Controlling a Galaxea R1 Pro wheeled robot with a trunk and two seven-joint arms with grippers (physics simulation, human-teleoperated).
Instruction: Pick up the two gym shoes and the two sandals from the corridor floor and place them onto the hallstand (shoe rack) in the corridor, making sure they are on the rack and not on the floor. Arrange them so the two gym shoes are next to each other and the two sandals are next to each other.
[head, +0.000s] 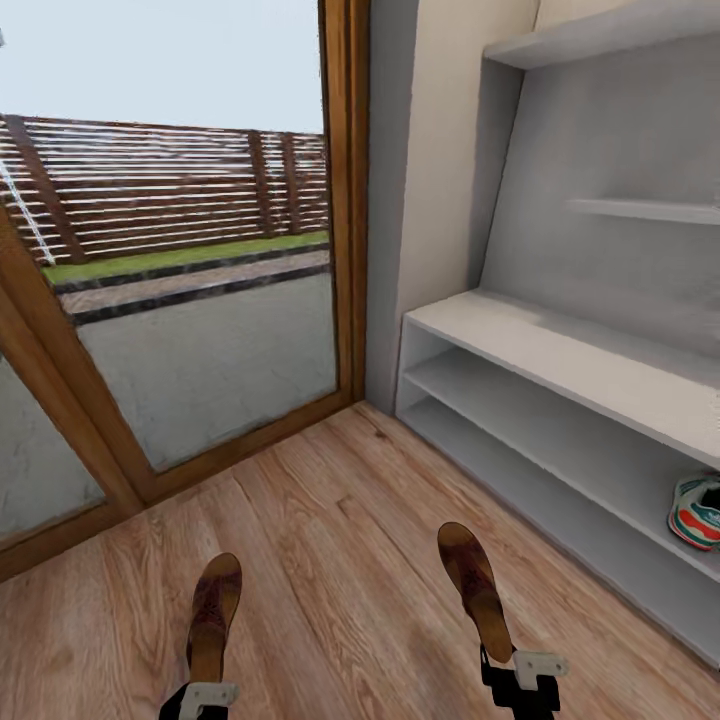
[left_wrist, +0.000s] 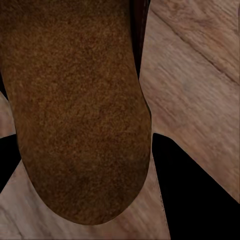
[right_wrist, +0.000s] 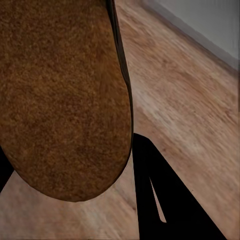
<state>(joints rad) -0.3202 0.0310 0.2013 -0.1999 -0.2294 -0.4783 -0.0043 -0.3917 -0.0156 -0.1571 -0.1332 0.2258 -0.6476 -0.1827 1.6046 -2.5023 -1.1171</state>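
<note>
Two dark brown sandals are held out over the corridor floor (head: 330, 520). My left gripper (head: 205, 688) is shut on the heel end of the left sandal (head: 214, 612). My right gripper (head: 510, 668) is shut on the heel end of the right sandal (head: 474, 585). Close up, the left sandal's (left_wrist: 75, 110) brown surface sits between black fingers (left_wrist: 192, 192). The right sandal (right_wrist: 60, 100) lies likewise beside a finger (right_wrist: 172, 205). The pale grey hallstand (head: 560, 350) stands at right. One gym shoe (head: 697, 512) rests on its upper open tier at the frame edge. The other gym shoe is out of view.
A wood-framed glass door (head: 345, 200) fills the wall ahead and to the left, with a patio and fence outside. The hallstand's bench top (head: 600, 365) and lower tier (head: 560, 500) lie right of the sandals. Wall shelves (head: 650, 210) hang above.
</note>
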